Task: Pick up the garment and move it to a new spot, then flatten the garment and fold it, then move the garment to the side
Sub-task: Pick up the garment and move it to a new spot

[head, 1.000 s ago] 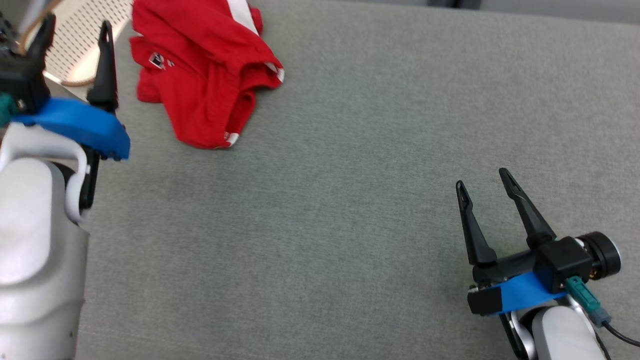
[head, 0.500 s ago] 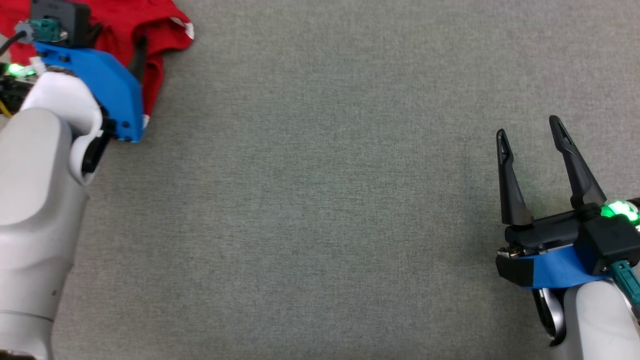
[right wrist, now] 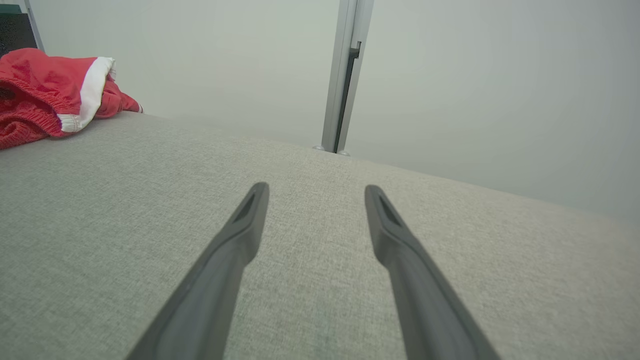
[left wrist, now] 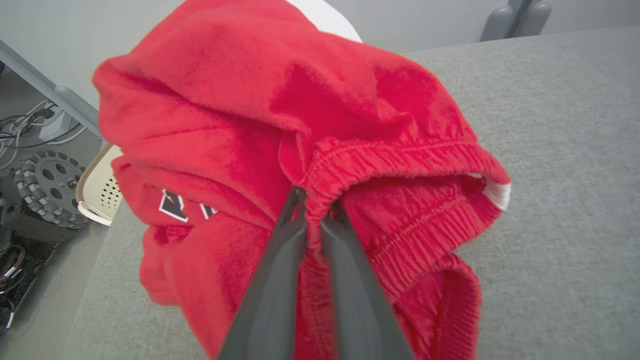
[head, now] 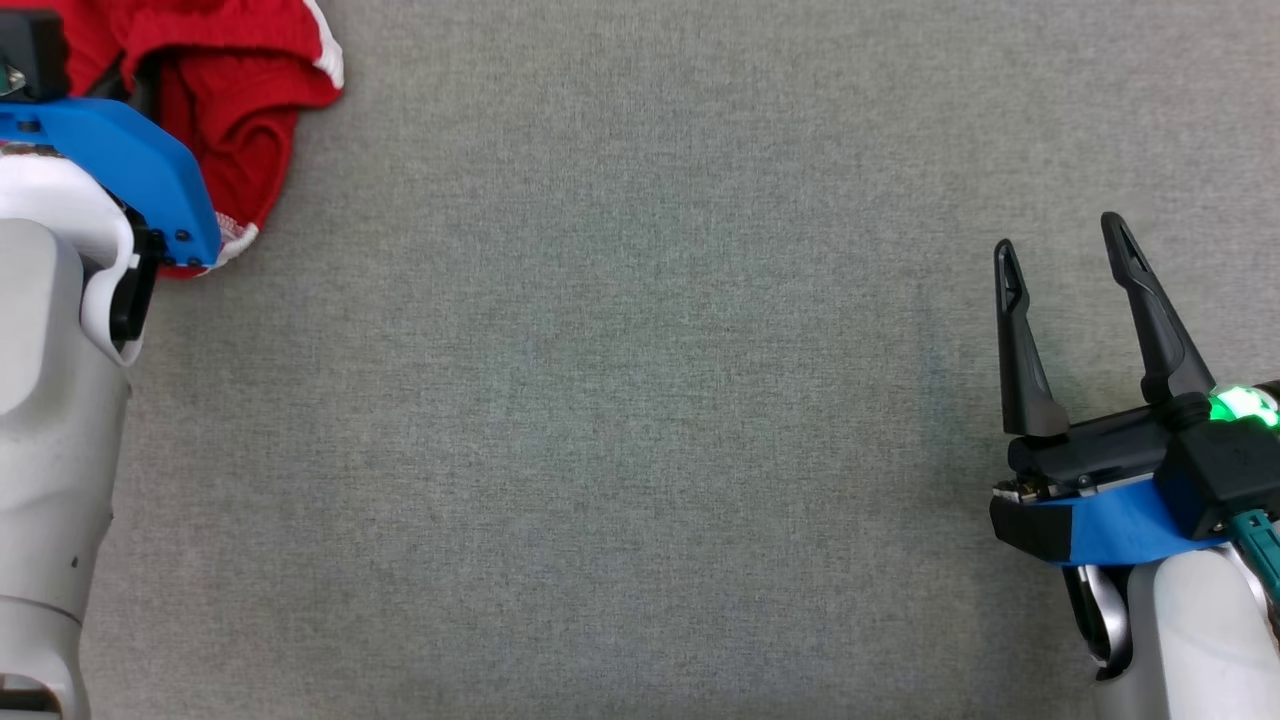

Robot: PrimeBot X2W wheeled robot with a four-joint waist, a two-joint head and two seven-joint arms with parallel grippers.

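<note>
Across the head view stretches a grey cloth-covered table (head: 640, 400). At its far left corner lies the red garment (head: 240, 90), a bunched heap of soft fabric with a gathered elastic waistband. Seen from the right wrist, the heap (right wrist: 30, 85) sits at the far left of the surface, well apart from the right arm.

Over the near part of the heap reaches the pale left forearm (head: 50, 400), its blue wrist mount (head: 120, 160) covering some of the cloth. The left gripper (left wrist: 312, 200) has its two dark fingers drawn nearly together, and a fold of the waistband is pinched between the tips. Whether any of the heap is off the table, I cannot tell.

At the lower right the right gripper (head: 1060, 235) hovers just above the table with its fingers spread wide and nothing between them.

A white stripe (right wrist: 92, 85) runs down one edge of the shorts, two small dark-and-white logo patches (left wrist: 175, 206) mark the front, and a green light (head: 1240, 405) glows on the right wrist.
</note>
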